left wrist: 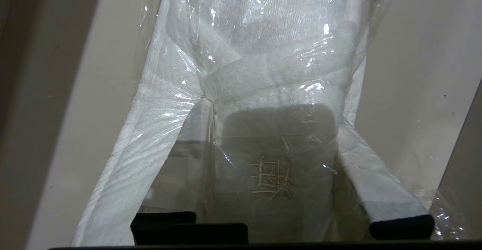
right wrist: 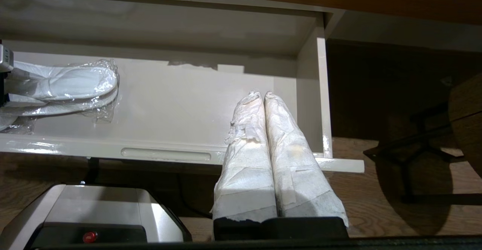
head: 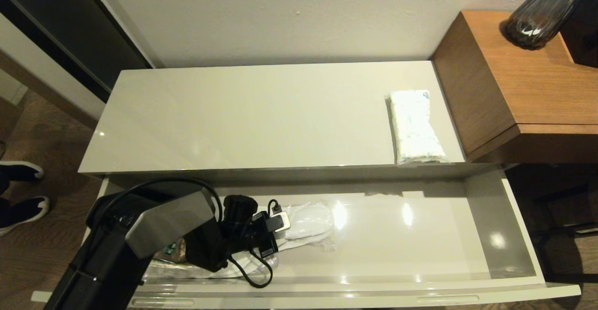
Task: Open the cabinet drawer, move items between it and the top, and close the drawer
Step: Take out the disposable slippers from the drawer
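Observation:
The cabinet drawer stands pulled out below the glossy cream top. White slippers in clear plastic wrap lie in the drawer's left half. My left gripper reaches down into the drawer onto them. In the left wrist view its taped fingers press either side of the slippers, and the wrap puckers at one tip. A white tissue pack lies on the top at the right end. My right gripper hangs shut and empty in front of the drawer's right front.
A higher orange-brown wooden surface with a dark glass vase adjoins the top on the right. A printed packet lies partly hidden under my left arm. Someone's shoes stand on the floor at left. Dark furniture legs stand right of the drawer.

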Controlling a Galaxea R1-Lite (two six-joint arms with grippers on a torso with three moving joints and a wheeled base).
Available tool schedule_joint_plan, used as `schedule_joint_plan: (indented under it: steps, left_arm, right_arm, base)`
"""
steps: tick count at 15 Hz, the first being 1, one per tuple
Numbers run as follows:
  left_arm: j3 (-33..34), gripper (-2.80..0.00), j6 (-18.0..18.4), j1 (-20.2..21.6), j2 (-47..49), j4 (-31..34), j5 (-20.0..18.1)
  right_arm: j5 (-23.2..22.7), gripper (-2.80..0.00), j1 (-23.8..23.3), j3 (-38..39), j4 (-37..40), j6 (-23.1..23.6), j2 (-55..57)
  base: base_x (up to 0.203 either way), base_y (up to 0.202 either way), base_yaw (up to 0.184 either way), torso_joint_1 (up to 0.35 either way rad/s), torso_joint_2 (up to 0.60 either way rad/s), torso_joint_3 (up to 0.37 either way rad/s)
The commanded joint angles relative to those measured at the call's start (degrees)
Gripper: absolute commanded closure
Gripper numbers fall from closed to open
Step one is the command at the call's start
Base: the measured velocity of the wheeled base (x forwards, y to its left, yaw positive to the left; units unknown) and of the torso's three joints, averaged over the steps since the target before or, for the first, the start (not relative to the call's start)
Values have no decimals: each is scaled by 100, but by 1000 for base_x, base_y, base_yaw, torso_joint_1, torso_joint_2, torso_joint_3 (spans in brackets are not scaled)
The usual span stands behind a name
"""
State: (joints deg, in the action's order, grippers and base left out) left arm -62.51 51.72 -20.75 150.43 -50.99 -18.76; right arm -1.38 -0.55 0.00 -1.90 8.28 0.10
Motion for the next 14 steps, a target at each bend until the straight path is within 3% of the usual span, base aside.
schedule_joint_plan:
  steps: [1, 14]
  left_arm:
    - [47, 0, 30, 1, -40, -25, -14]
    - [345, 0, -258, -23, -392, -21, -40]
  right_arm:
    - [6, 0, 2, 9, -12, 8, 8]
    - [-3, 0, 2, 9, -3, 16, 8]
  base:
    - [0, 0, 0, 0, 0, 0]
    - [0, 0, 0, 0, 0, 0]
